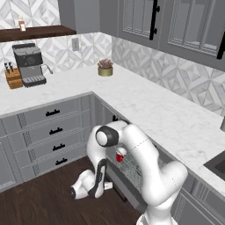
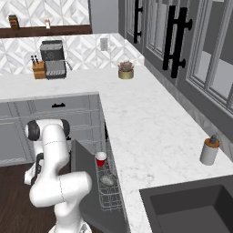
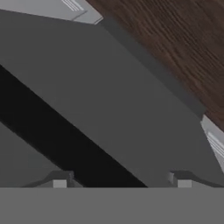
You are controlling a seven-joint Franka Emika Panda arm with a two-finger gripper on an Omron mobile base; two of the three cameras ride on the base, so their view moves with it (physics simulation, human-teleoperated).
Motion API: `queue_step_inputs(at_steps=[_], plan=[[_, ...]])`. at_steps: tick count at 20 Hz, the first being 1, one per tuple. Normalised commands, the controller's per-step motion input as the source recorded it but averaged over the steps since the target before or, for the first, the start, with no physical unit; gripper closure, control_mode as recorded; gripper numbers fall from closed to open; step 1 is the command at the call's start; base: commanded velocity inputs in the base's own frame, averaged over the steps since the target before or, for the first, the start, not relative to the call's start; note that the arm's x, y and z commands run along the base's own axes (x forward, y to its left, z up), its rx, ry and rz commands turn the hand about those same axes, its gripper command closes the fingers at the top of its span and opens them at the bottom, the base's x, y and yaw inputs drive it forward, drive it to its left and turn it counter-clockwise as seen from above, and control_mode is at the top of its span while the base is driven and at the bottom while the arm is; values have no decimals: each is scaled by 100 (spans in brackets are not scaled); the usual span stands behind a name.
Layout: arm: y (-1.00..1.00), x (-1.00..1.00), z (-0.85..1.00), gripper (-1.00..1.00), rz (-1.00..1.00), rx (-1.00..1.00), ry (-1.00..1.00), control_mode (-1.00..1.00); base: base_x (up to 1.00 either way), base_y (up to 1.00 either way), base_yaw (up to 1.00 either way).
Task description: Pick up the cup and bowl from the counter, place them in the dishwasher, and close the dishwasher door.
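Dark wood floor (image 1: 35, 202), grey drawer cabinets (image 1: 48, 132), patterned tile backsplash (image 1: 176, 70), glass-front upper cabinets (image 2: 200, 50).

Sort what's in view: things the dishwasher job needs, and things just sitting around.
Job: cup and bowl in the dishwasher rack; dishwasher door, already partway up; gripper, open, by its handle.
Bystanders: coffee machine, knife block, plant pot, soap dispenser.

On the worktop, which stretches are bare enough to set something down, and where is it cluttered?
The counter is bare from the plant pot to the soap bottle and sink. The far corner is busier: coffee machine and knife block side by side.
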Motion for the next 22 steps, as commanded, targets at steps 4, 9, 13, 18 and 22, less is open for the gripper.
queue_step_inputs(at_steps=[4,9,13,18,22], plan=[[-100,28,0,-100,0,-13,12,-100,0,0,0],[-100,28,0,-100,0,-9,12,-100,0,0,0],[-100,31,-8,-100,0,-6,13,-100,0,0,0],[-100,35,-19,-100,0,-2,11,-100,0,0,0],[-100,36,-14,-100,0,0,5,-100,0,0,0]])
